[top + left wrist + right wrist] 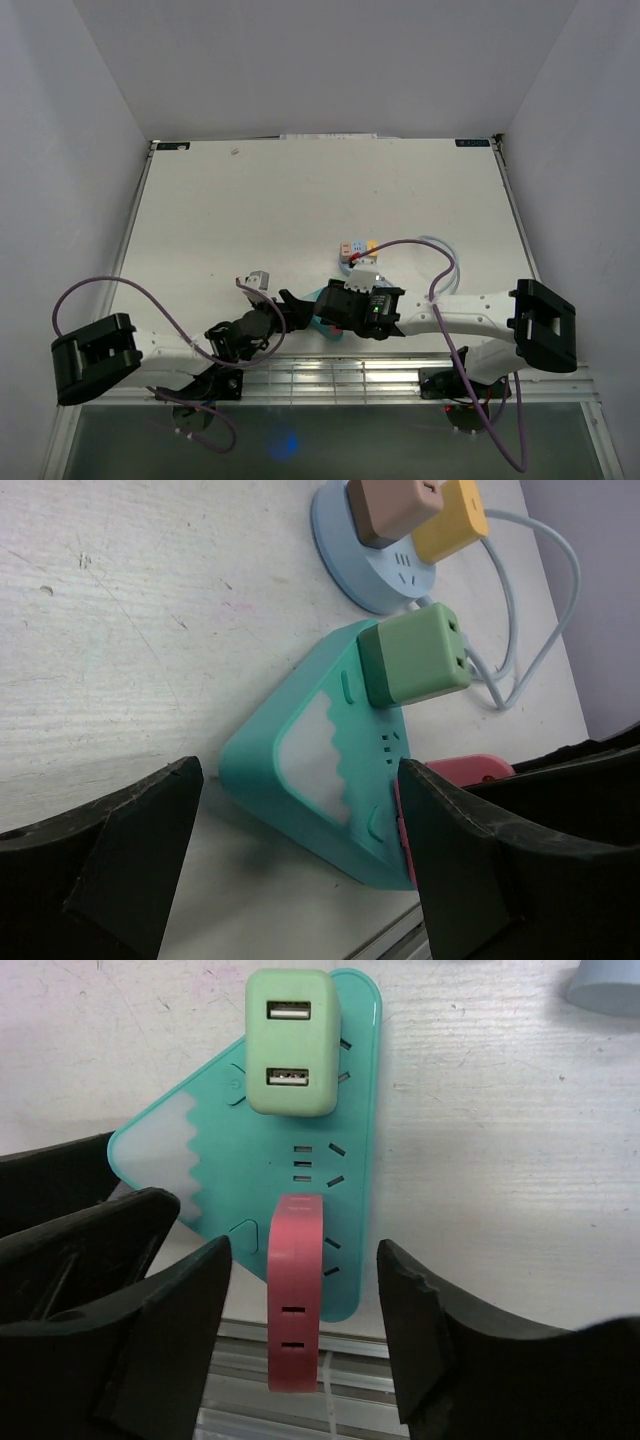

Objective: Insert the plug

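A teal triangular power strip (pixel 220 1160) lies flat near the table's front edge, and also shows in the left wrist view (pixel 320 770) and the top view (pixel 322 322). A pale green USB charger (pixel 290 1040) is plugged into it. A red plug (pixel 297 1290) stands on the strip's face over a socket, its prongs hidden. My right gripper (pixel 305 1330) is open, with a finger on each side of the red plug and a gap on both sides. My left gripper (pixel 298 770) is open and straddles the strip. Its right finger (pixel 470 850) is against the strip's edge.
A round pale blue socket (pixel 370 570) carries a brown plug and a yellow plug, and lies just beyond the strip (pixel 355 250). Its white cable (pixel 440 250) loops to the right. A small grey-white camera is mounted on my left wrist. A metal rail (pixel 330 380) runs along the near edge.
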You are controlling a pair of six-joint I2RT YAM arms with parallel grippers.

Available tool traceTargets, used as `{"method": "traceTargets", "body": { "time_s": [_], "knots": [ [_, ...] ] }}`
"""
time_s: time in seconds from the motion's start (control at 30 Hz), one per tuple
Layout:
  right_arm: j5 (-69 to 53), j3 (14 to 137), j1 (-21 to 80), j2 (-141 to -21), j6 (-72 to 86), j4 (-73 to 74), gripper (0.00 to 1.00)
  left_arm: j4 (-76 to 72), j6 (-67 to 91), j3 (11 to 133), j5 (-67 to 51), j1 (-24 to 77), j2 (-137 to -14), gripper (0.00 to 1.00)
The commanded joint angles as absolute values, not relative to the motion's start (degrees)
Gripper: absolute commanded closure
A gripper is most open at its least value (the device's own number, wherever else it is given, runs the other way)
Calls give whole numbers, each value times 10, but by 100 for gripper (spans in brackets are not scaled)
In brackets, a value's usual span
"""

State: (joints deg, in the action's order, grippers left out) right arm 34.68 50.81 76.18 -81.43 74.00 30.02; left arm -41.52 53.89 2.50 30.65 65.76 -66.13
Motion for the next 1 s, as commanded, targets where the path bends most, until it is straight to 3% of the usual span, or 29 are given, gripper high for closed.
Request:
{"method": "traceTargets", "body": {
  "time_s": [0.0,0.07,0.1,0.2,0.23,0.3,0.33,0.53,0.73,0.97],
  "knots": [
    [364,539,759,-796,719,310,32,-302,522,-3,314,656,-587,10],
    [367,548,757,-787,700,314,26,-258,514,-4,317,652,-535,7],
    [370,554,755,-785,695,316,16,-243,512,13,317,649,-520,5],
    [373,565,751,-772,677,319,11,-192,501,28,316,645,-471,4],
    [376,563,750,-760,677,322,0,-167,500,32,316,644,-462,3],
    [393,557,750,-747,674,322,10,-139,500,41,314,643,-437,2],
    [400,552,750,-731,672,323,10,-108,501,52,312,642,-427,2],
    [429,495,746,-644,596,308,10,23,497,108,305,642,-357,2],
    [410,440,735,-566,521,311,2,70,495,127,261,642,-333,2],
    [390,374,695,-527,498,321,1,143,482,164,254,642,-316,2]
  ]
}}
